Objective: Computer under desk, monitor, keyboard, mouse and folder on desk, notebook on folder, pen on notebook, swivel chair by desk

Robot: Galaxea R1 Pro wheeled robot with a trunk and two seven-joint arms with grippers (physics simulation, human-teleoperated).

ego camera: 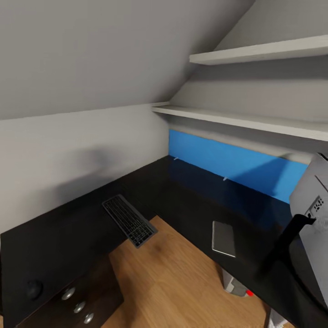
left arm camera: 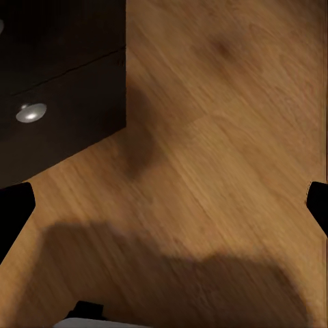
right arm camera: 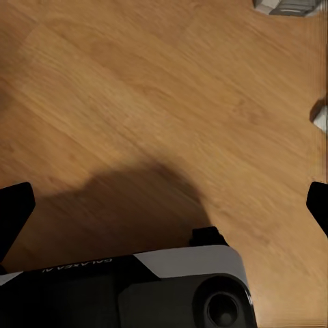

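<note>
The desk (ego camera: 82, 214) is a glossy black L-shaped top that fills the corner under the sloped ceiling, running along the grey wall (ego camera: 68, 150) on the left and along a blue back panel (ego camera: 237, 164) on the right, with two white shelves (ego camera: 255, 120) above that panel. Light wood floor (ego camera: 168, 282) shows in the notch between the two runs of the desk. At the right edge of the head view stands the monitor (ego camera: 314, 214), seen from its silver-grey back, on a thin black neck that comes down to the desktop. A dark drawer unit (ego camera: 75, 303) with three round silver knobs sits under the left run of the desk. The keyboard (ego camera: 129, 220) lies on the desk near the inner corner, one end reaching the edge over the floor. The notebook (ego camera: 223, 238), grey with a paler edge, lies flat on the right run, near the front edge and well apart from the keyboard. Below that edge a bit of the computer (ego camera: 237, 287) shows, with a red light. The mouse (ego camera: 34, 288) sits on the left run, close to the near edge above the drawers. The left gripper (left arm camera: 164, 205) hangs over bare floor beside the drawer unit, its fingers spread wide and empty. The right gripper (right arm camera: 164, 205) also hangs over bare floor, fingers spread wide, empty.
</note>
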